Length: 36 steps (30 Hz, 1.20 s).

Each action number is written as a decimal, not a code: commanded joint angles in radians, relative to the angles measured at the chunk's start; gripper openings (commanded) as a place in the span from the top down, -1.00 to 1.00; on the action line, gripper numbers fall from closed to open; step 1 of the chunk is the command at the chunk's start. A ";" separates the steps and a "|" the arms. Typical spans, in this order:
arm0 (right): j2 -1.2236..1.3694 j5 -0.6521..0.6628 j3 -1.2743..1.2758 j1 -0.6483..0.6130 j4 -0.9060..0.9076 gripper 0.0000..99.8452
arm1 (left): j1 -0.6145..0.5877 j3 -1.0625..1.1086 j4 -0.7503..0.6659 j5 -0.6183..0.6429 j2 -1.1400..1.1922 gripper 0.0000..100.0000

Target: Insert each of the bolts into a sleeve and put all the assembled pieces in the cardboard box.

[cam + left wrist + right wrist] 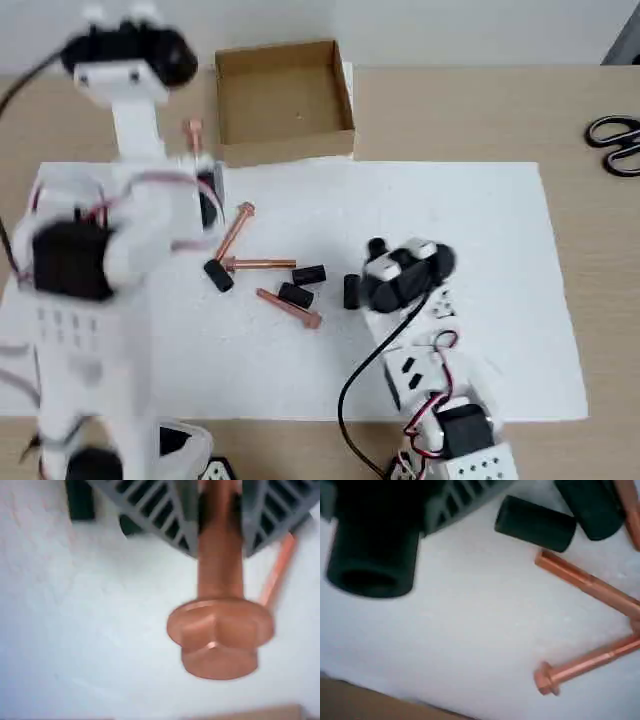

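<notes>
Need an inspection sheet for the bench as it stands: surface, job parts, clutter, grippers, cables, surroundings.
Surface: wooden table with a white sheet on it.
Job's things: three loose bolts and four loose sleeves on the sheet; cardboard box holds nothing.
Clutter: scissors near the table's edge.
Grippers: left gripper shut on a held bolt; right gripper shut on a held sleeve.
Cables: black cable loops from the right arm over the sheet.
Surroundings: pale wall behind the table.
</notes>
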 commanded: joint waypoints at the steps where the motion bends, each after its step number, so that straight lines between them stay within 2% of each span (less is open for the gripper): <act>1: -0.007 0.009 0.031 -0.070 -0.128 0.99 | 0.005 0.271 -0.138 0.041 -0.285 0.99; 4: -0.007 0.006 0.044 -0.101 -0.168 0.99 | 0.008 0.532 -0.324 0.014 -0.494 0.99; 8: -0.007 0.006 0.048 -0.124 -0.182 0.99 | 0.021 0.906 -0.686 -0.094 -0.712 0.99; 12: -0.007 0.006 0.048 -0.154 -0.176 0.99 | 0.144 1.198 -1.031 -0.129 -0.848 0.99; 17: 0.001 0.006 0.048 -0.226 -0.174 0.99 | 0.293 1.455 -1.384 -0.129 -0.907 0.99; 22: 0.001 0.008 0.048 -0.239 -0.171 0.99 | 0.322 1.478 -1.510 -0.127 -0.907 0.99; 25: 0.002 0.032 0.048 -0.249 -0.108 0.99 | 0.296 1.477 -1.554 -0.060 -0.913 0.99; 28: -0.008 0.087 0.048 -0.274 0.001 0.99 | 0.242 1.488 -1.550 0.114 -0.911 0.99; 30: -0.008 0.092 0.048 -0.275 -0.007 0.99 | 0.221 1.501 -1.550 0.196 -0.914 0.99; 33: -0.008 0.121 0.048 -0.275 -0.024 0.99 | 0.213 1.503 -1.550 0.207 -0.916 0.99; 36: -0.008 0.181 0.048 -0.275 -0.028 0.99 | 0.226 1.504 -1.490 0.213 -0.916 0.99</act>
